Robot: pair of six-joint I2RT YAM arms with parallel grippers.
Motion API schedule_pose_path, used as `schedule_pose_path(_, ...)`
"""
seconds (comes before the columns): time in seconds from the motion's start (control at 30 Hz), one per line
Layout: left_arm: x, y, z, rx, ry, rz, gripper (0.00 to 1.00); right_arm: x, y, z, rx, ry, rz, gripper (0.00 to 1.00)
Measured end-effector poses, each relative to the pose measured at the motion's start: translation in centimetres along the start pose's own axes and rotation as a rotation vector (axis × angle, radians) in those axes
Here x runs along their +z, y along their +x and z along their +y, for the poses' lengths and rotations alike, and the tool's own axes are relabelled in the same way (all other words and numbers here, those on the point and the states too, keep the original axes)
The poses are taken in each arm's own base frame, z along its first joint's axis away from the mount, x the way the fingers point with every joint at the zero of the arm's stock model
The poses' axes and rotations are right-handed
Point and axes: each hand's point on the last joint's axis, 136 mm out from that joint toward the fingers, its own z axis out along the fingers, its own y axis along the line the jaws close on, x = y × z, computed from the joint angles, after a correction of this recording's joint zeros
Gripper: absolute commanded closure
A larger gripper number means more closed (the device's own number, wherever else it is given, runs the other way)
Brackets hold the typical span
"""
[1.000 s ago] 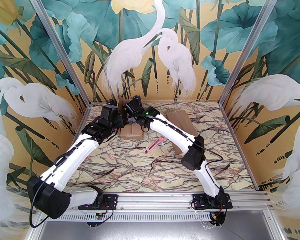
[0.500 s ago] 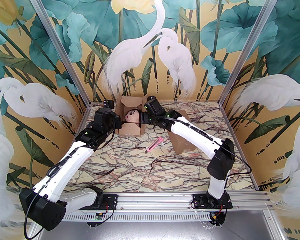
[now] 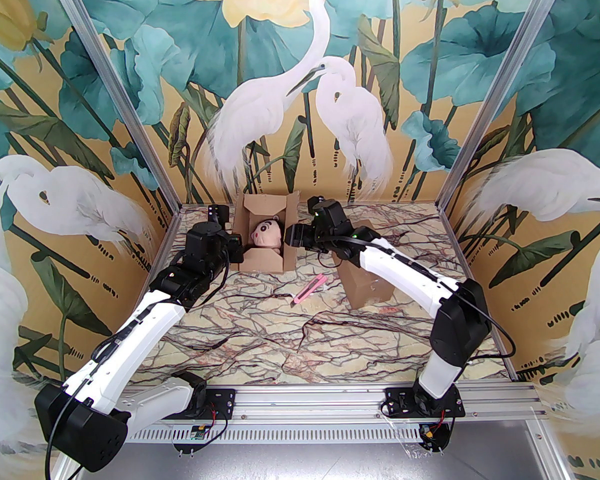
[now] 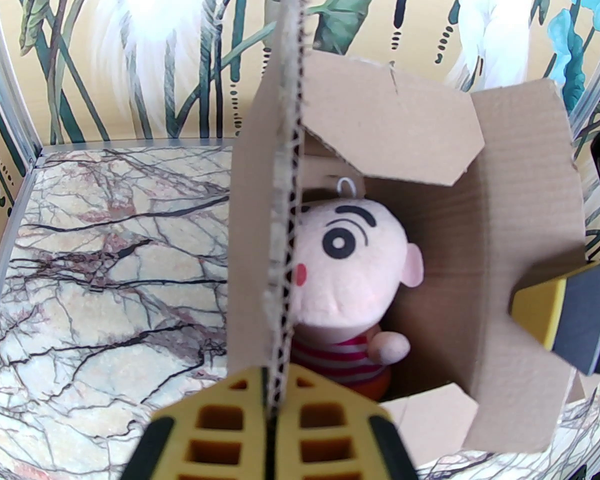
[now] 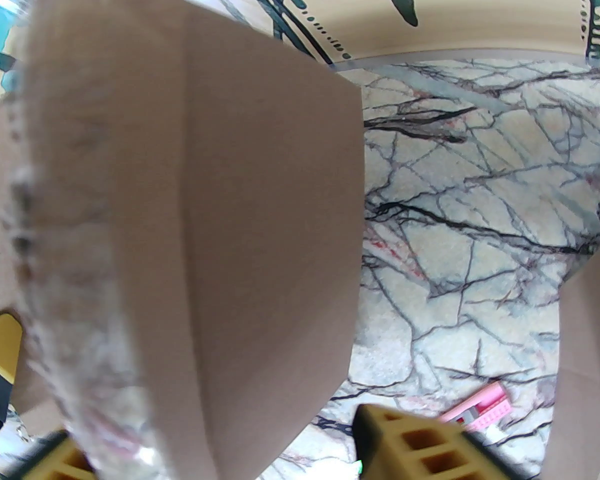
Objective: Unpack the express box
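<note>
While the box (image 3: 263,260) stands open toward 12 o'clock on the table (image 3: 300,348), its left flap (image 4: 257,248) is pinched edge-on by the left gripper (image 4: 279,393), which is clenched on the cardboard at the box's 9 o'clock side. Inside, a doll (image 4: 350,268) in a striped shirt is seen lying uncovered, its head toward 12 o'clock. At the 3 o'clock side the right flap (image 5: 260,218) is straddled by the right gripper (image 5: 215,443). Bare table is seen between the cardboard and one finger, so those jaws are judged released rather than clamped. A pink cutter (image 3: 310,289) lies at about 5 o'clock from the box, and a second box (image 3: 367,280) at 4 o'clock.

The step in hand is judged to be the spreading of the flaps so that the doll can be lifted out. It would be done well if the left flap were held folded out toward 9 o'clock without the box being dragged. The right flap should be pushed well past upright so that it cannot spring back. The small flap at 12 o'clock should be watched, since the doll's head could be caught under it.
</note>
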Motion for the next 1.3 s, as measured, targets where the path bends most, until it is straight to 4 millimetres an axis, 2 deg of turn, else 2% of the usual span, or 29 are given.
schedule_pose_path(0.07, 0.0, 0.0, 0.1, 0.000, -0.007, -0.002, 1.00, -0.7, -0.1, 0.4, -0.038, 0.034, -0.024, 0.25)
schedule_pose_path(0.13, 0.0, -0.1, 0.4, 0.000, -0.024, -0.007, 1.00, -2.0, -0.8, 1.8, -0.084, 0.057, -0.069, 0.29)
schedule_pose_path(0.3, -0.2, -0.5, 1.3, 0.010, -0.096, -0.028, 1.00, -6.3, -3.6, 7.9, -0.159, 0.005, -0.227, 0.44)
schedule_pose_path(0.4, -0.4, -0.6, 1.3, 0.023, -0.121, -0.038, 1.00, -8.2, -4.9, 11.5, -0.175, -0.054, -0.299, 0.47)
schedule_pose_path(0.5, -0.5, -0.7, 1.0, 0.028, -0.129, -0.049, 1.00, -9.0, -5.8, 14.1, -0.181, -0.108, -0.335, 0.49)
schedule_pose_path(0.6, -0.6, -0.9, 0.7, 0.031, -0.131, -0.063, 1.00, -7.7, -6.4, 15.3, -0.179, -0.129, -0.339, 0.49)
schedule_pose_path(0.7, -0.7, -1.3, 0.5, 0.028, -0.130, -0.080, 1.00, -4.6, -5.7, 14.7, -0.167, -0.108, -0.298, 0.49)
schedule_pose_path(0.83, -0.8, -1.8, 0.3, 0.023, -0.125, -0.103, 1.00, -0.5, -3.7, 12.7, -0.131, -0.071, -0.215, 0.50)
schedule_pose_path(0.9, -0.8, -1.8, 0.3, 0.023, -0.124, -0.108, 1.00, 0.8, -3.0, 11.8, -0.116, -0.056, -0.184, 0.50)
schedule_pose_path(1.07, -1.2, -1.5, 0.3, 0.021, -0.112, -0.125, 1.00, 1.8, -2.4, 10.0, -0.087, -0.009, -0.152, 0.49)
schedule_pose_path(1.2, -1.4, -1.4, -0.2, 0.024, -0.079, -0.139, 1.00, 2.1, -2.5, 8.8, -0.074, 0.032, -0.150, 0.45)
schedule_pose_path(1.3, -1.4, -1.4, -0.8, 0.039, -0.053, -0.141, 1.00, 3.0, -2.6, 8.4, -0.078, 0.066, -0.146, 0.38)
